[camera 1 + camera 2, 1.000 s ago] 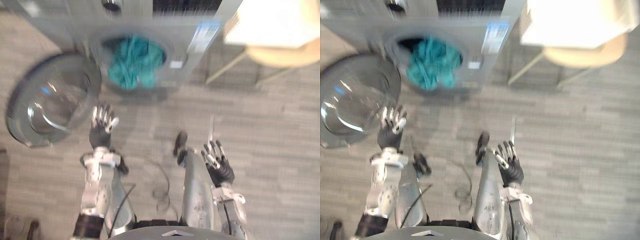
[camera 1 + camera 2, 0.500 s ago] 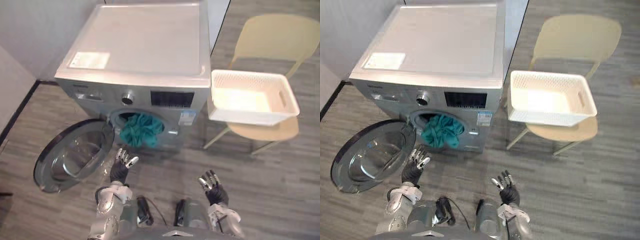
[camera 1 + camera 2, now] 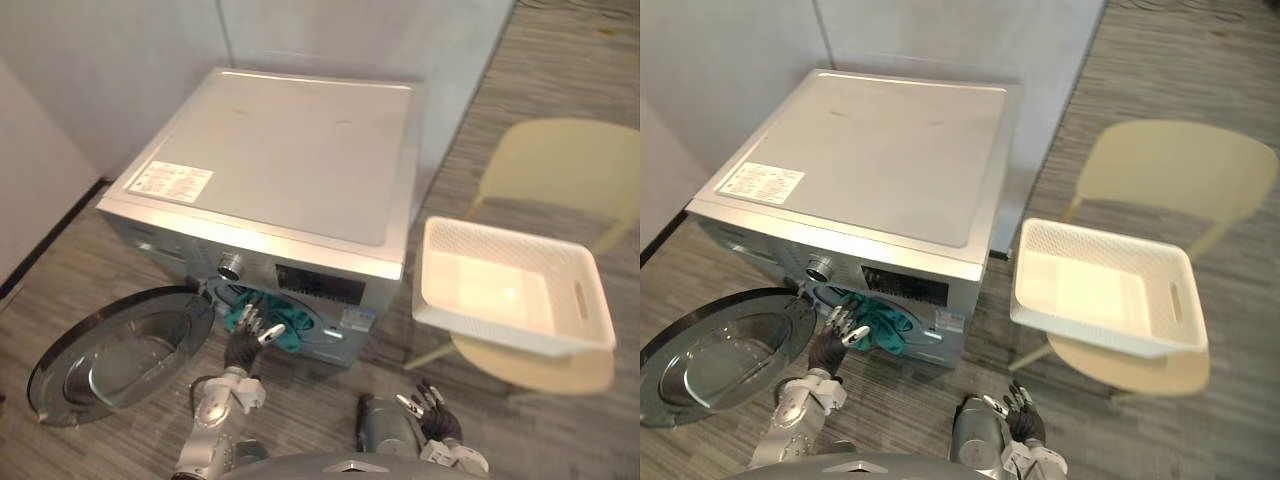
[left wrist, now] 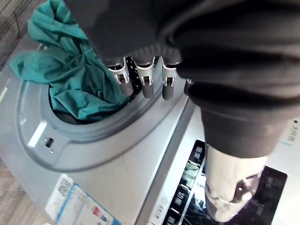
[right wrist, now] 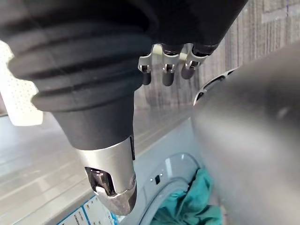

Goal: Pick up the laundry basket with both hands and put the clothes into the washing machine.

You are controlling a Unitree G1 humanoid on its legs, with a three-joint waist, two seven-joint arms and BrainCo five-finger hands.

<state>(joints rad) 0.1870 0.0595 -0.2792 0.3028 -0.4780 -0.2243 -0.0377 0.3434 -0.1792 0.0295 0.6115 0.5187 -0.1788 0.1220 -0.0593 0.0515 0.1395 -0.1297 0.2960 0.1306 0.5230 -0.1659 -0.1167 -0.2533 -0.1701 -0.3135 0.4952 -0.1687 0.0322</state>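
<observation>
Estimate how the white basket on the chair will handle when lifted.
The basket looks empty with perforated walls: probably light, slightly flexible. It seems to overhang the chair seat, so a push might tip it. Its handle slot should aid grip.

Left hand (image 3: 241, 347) raised, right hand (image 3: 436, 424) low, both relaxed.
</observation>
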